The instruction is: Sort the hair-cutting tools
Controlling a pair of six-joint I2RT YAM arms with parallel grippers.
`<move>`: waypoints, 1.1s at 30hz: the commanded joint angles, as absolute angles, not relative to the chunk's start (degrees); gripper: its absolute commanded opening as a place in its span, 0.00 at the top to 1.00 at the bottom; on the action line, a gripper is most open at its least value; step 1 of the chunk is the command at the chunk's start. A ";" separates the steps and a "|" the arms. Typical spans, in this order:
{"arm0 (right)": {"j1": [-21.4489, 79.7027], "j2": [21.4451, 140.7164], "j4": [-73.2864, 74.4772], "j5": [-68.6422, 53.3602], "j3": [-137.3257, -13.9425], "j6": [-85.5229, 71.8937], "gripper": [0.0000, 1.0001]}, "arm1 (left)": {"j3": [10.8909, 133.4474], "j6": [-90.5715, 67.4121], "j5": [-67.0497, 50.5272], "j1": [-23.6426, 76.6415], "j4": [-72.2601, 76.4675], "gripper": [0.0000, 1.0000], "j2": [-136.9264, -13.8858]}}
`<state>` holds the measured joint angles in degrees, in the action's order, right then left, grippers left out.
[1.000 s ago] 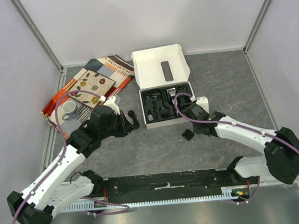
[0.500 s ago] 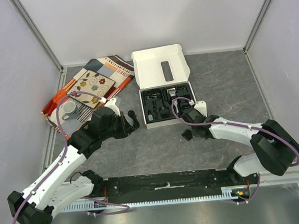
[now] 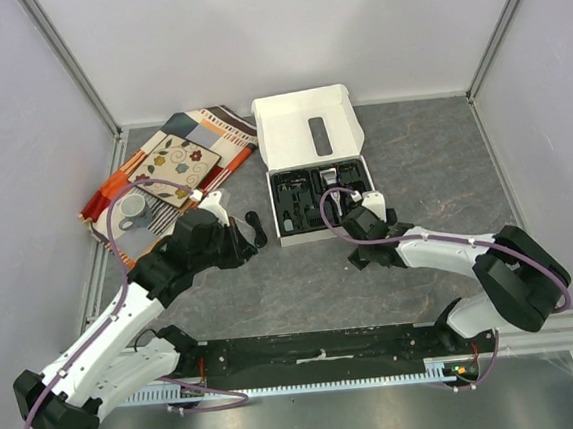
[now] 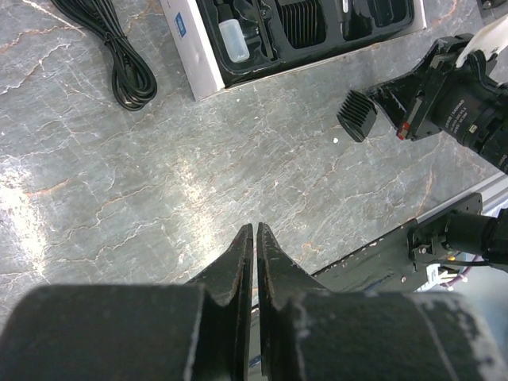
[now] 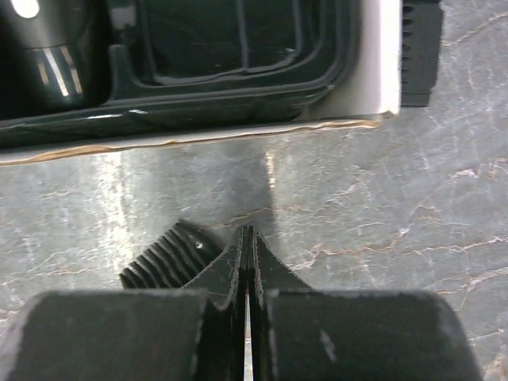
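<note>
Right tool (image 3: 365,252), top view: closed, empty, low beside a loose comb attachment (image 3: 357,261) in front of the box (image 3: 304,123); left tool (image 3: 248,244) closed, empty, near the cord (image 3: 256,227). Left wrist: its fingertips meet above bare table (image 4: 159,175). Right wrist: comb attachment just left of the shut fingers (image 5: 230,270), ungripped. Judged step: fetching this piece; next, open and straddle it.

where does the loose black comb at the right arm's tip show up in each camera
top external: comb on the table, just below the box's near right corner
left wrist: upper right, on the table
right wrist: lower left
shared landmark: the white box
</note>
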<state>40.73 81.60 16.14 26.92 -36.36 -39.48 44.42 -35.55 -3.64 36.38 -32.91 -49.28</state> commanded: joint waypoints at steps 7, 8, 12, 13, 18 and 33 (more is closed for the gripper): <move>47.98 81.39 22.93 20.92 -35.86 -44.82 1.00 | 43.77 -35.95 -4.39 36.30 -32.52 0.91 -46.32; 48.60 80.43 24.24 21.00 -36.12 -45.26 1.00 | 43.77 -35.95 -4.48 36.30 -32.52 0.91 -46.14; 51.59 78.75 27.77 22.23 -37.18 -47.98 1.00 | 43.86 -36.12 -4.48 36.30 -33.05 0.91 -45.09; 52.90 78.58 28.38 22.85 -37.44 -49.03 1.00 | 43.86 -36.12 -4.48 36.30 -33.31 0.91 -44.57; 57.03 78.66 29.53 23.82 -38.58 -51.85 1.00 | 43.86 -36.21 -3.96 36.30 -34.10 0.90 -43.24; 64.86 92.98 29.44 27.42 -52.99 -50.28 1.00 | 44.65 -35.42 -1.85 36.30 -37.97 0.90 -40.96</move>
